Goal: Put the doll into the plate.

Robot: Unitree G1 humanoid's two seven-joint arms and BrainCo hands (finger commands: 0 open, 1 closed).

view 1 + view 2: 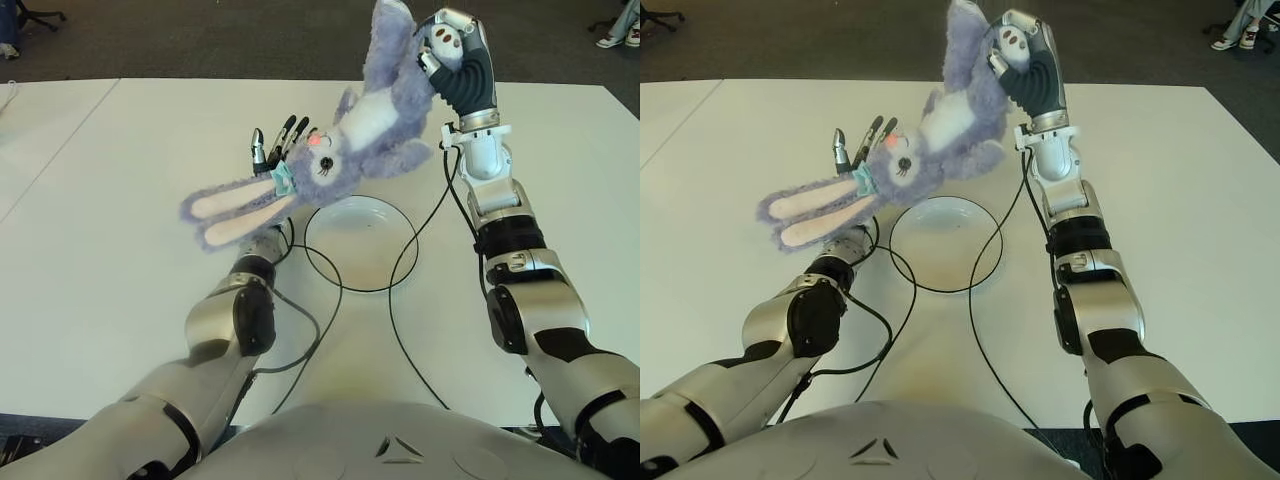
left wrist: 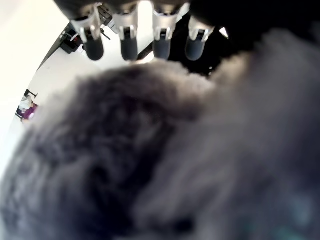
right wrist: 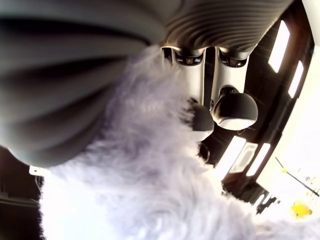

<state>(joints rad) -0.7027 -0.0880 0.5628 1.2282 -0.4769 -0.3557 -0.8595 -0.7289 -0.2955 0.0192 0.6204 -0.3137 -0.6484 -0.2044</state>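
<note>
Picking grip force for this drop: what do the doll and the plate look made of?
Doll: soft plush, judging by its fuzzy lilac fur and floppy ears; it hangs from the right hand, with the left hand open behind its head. Plate: smooth glossy white, probably ceramic or hard plastic.

A big white table (image 1: 120, 300) filled most of the view. Past its far edge lay a dark grey floor (image 1: 200, 40). A black chair base (image 1: 35, 15) stood at the far left corner. Someone's white shoes (image 1: 618, 38) showed at the far right corner of the floor.
</note>
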